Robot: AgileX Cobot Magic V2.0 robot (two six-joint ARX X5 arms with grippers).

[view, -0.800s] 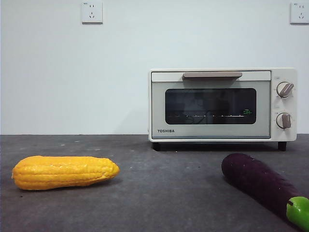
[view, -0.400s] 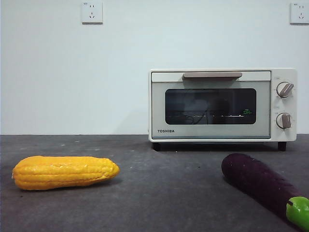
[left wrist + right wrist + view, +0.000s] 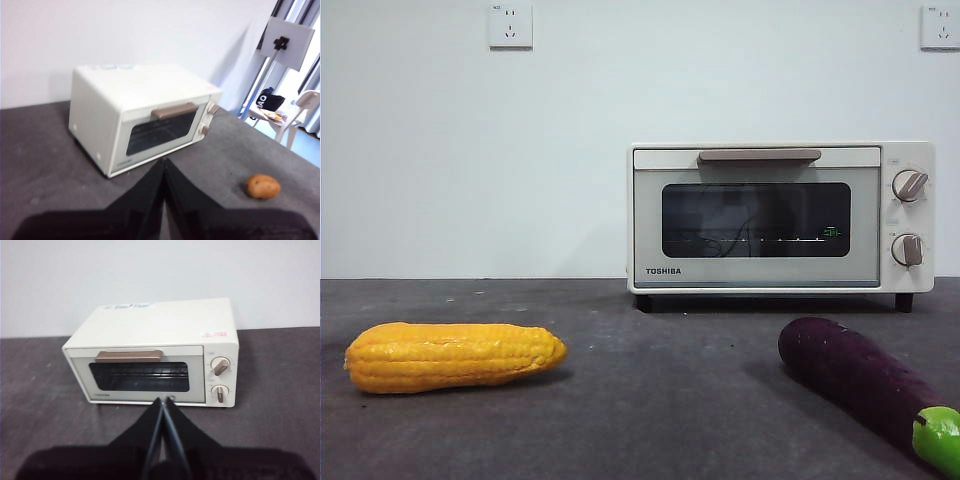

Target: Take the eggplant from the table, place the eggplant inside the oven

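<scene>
A ridged yellow toy corn cob [image 3: 453,356] lies on its side at the left of the flat, speckled dark grey table [image 3: 650,400], well apart from everything else. Farther back, right of centre, a small cream-white TOSHIBA toaster oven [image 3: 782,217] stands against the pale wall, its dark glass door closed beneath a taupe bar handle [image 3: 759,155], two round knobs [image 3: 908,217] stacked on its right side. At the near right, the long dark purple toy eggplant [image 3: 860,379] rests on the table in front of the oven, its bright green stem cap [image 3: 938,439] pointing toward the camera and out of frame. No arm enters the front view. In the wrist views, the left gripper [image 3: 163,167] and the right gripper [image 3: 163,406] each face the oven, black jaws pressed together with nothing between them. A small brown potato-like object [image 3: 262,186] lies on the table at the right of the left wrist view.
</scene>
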